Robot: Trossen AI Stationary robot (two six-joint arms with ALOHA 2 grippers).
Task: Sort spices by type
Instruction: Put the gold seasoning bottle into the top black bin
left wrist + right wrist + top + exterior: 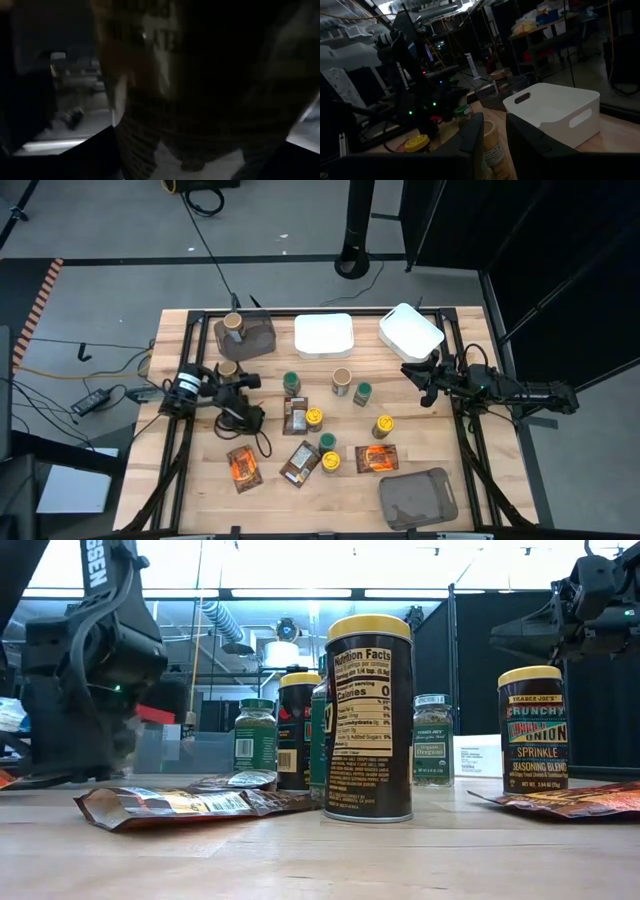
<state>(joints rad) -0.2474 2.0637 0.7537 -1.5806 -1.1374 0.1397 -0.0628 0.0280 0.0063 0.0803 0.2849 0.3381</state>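
The spices stand and lie mid-table: jars with green (291, 383), tan (342, 380) and yellow (314, 417) lids stand on their bases, and orange (376, 458) and brown (300, 463) packets lie flat. One tan-lidded jar (234, 322) stands in the far brown-grey bin (258, 335). My left gripper (243, 418) is low at the table's left, shut on a dark-labelled spice jar (200, 90) that fills the left wrist view. My right gripper (425, 385) hangs above the right side, its fingers a narrow gap apart around nothing. My left gripper has the dark-labelled jar between its fingers, which show only as dark shapes on either side of the jar's printed wall (145, 140). From above, the jar's tan lid shows between the fingers. I cannot tell whether the jar stands on the table.
Two white trays (323, 335) (410, 330) sit at the far edge. A second brown-grey bin (418, 497) lies at the near right. The tan-lidded jar (228, 370) close beside my left arm is the one between its gripper's fingers. An orange packet (243, 467) lies just nearward of the left gripper.
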